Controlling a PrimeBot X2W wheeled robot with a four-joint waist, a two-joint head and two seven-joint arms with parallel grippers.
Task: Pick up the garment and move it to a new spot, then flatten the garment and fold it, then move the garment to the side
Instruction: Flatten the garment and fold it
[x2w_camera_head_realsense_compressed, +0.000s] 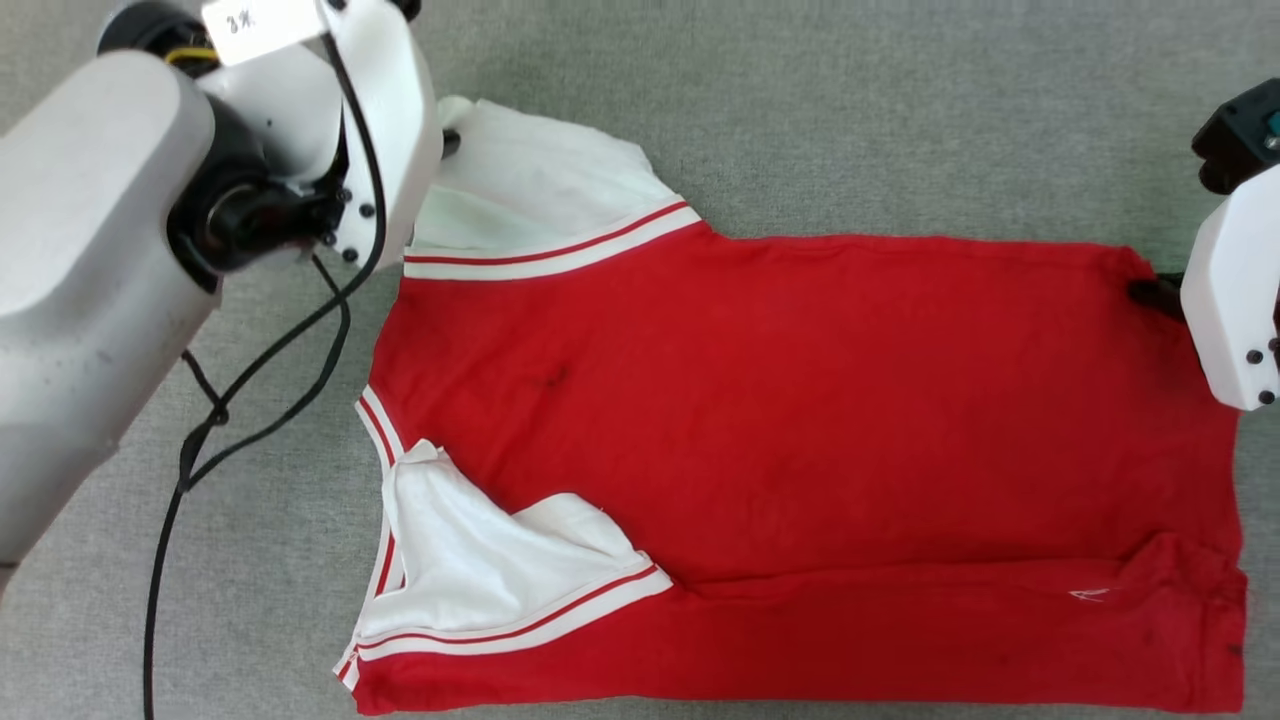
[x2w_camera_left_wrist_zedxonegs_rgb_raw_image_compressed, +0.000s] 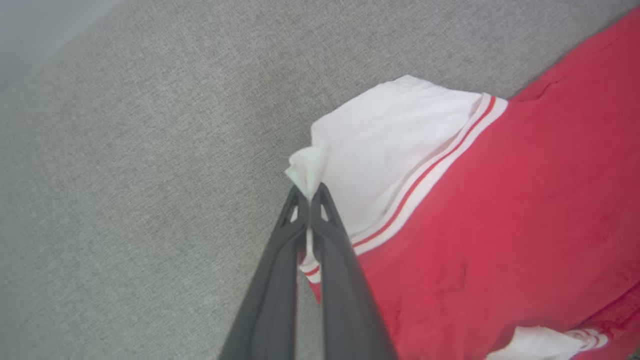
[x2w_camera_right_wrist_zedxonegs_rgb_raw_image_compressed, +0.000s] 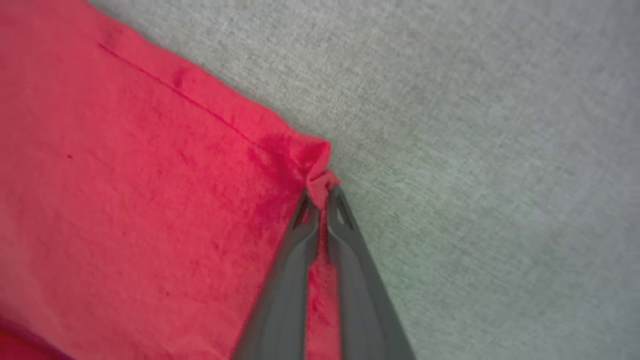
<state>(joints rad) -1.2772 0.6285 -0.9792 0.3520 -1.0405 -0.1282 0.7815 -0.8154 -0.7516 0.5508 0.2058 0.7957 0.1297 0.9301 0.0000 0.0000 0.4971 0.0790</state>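
Note:
The garment (x2w_camera_head_realsense_compressed: 800, 400), a red jersey with white sleeve panels and striped trim, lies spread across the grey cloth surface, its near edge folded over. My left gripper (x2w_camera_left_wrist_zedxonegs_rgb_raw_image_compressed: 310, 192) is shut on the tip of the far white sleeve (x2w_camera_left_wrist_zedxonegs_rgb_raw_image_compressed: 390, 145), pinching a small peak of fabric. In the head view that sleeve (x2w_camera_head_realsense_compressed: 530, 190) sits at the upper left, under my left wrist. My right gripper (x2w_camera_right_wrist_zedxonegs_rgb_raw_image_compressed: 322, 192) is shut on the garment's far hem corner (x2w_camera_right_wrist_zedxonegs_rgb_raw_image_compressed: 317, 160), which bunches between the fingers. From the head view, only a dark fingertip (x2w_camera_head_realsense_compressed: 1155, 293) shows at the garment's right edge.
A grey fabric surface (x2w_camera_head_realsense_compressed: 900, 120) stretches all around the garment. My bulky left forearm (x2w_camera_head_realsense_compressed: 90, 250) with black cables (x2w_camera_head_realsense_compressed: 260, 400) fills the upper left. The white right wrist housing (x2w_camera_head_realsense_compressed: 1235, 300) stands at the right edge. A second white sleeve (x2w_camera_head_realsense_compressed: 480, 560) lies folded at the lower left.

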